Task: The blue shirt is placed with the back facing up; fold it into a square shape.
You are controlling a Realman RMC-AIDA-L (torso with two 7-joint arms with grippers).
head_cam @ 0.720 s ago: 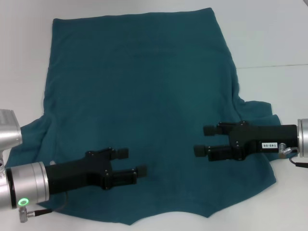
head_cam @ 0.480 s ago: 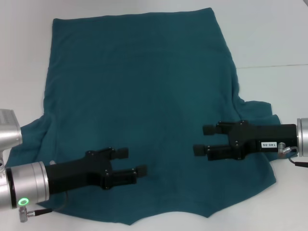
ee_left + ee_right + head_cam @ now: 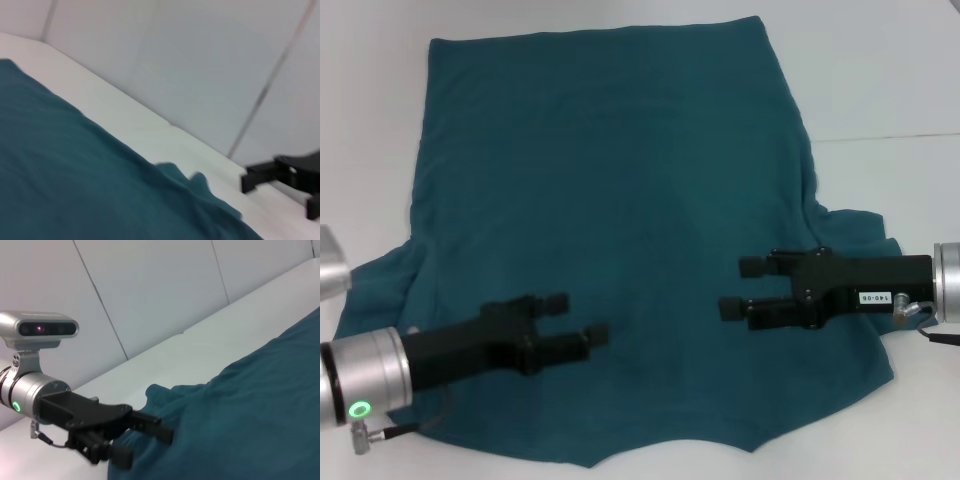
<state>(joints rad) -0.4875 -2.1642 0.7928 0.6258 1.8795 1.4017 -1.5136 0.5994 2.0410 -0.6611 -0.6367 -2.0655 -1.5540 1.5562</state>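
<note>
White table [image 3: 880, 80], pale panelled wall; blue shirt [image 3: 610, 200] spread flat; left end effector [image 3: 582, 318], right end effector [image 3: 740, 288] hover, fingers apart

Readable markings: one. A small white label [image 3: 875, 298] with dark characters sits on the side of the right gripper [image 3: 737, 288], near its wrist end, at the right of the scene in the head view. The characters appear to read "140-06", though they are too small to be certain. No other text, brand or number is legible.
</note>
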